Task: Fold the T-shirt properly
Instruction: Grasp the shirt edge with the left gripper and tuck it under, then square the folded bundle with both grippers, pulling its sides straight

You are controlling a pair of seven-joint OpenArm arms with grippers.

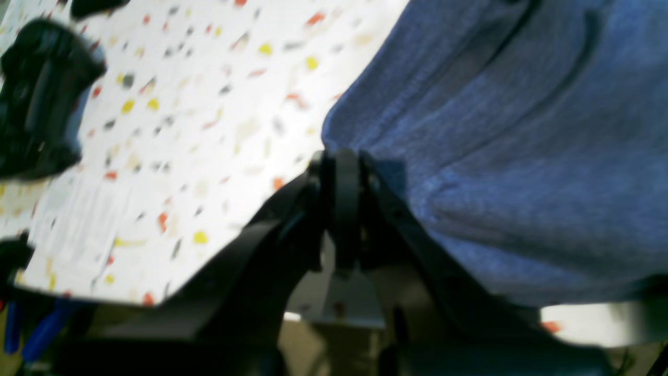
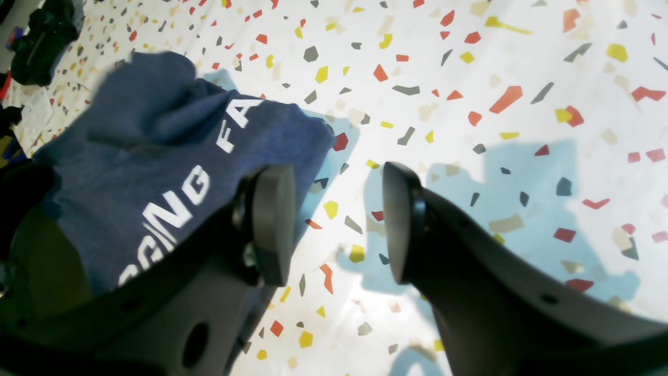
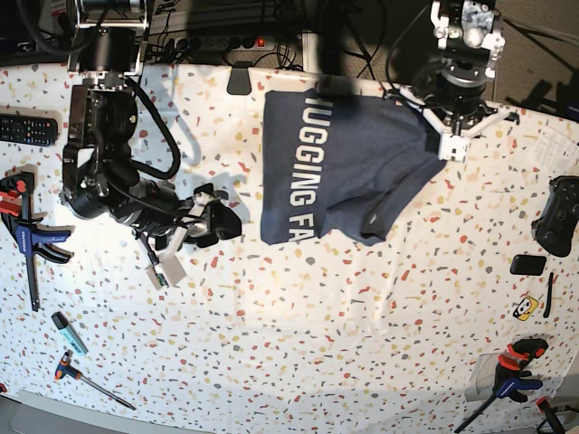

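Speckled counter carries the T-shirt at twelve o'clock, where I see my left gripper with jaws closed on its edge, while my right gripper holds jaws wide apart, gripping nothing.

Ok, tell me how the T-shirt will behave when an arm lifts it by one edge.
Probably floppy: the T-shirt already bunches into creases where the left pincer pinches it. It will likely drape and sag rather than hold shape. The knit fabric looks grippy, so slipping seems unlikely.
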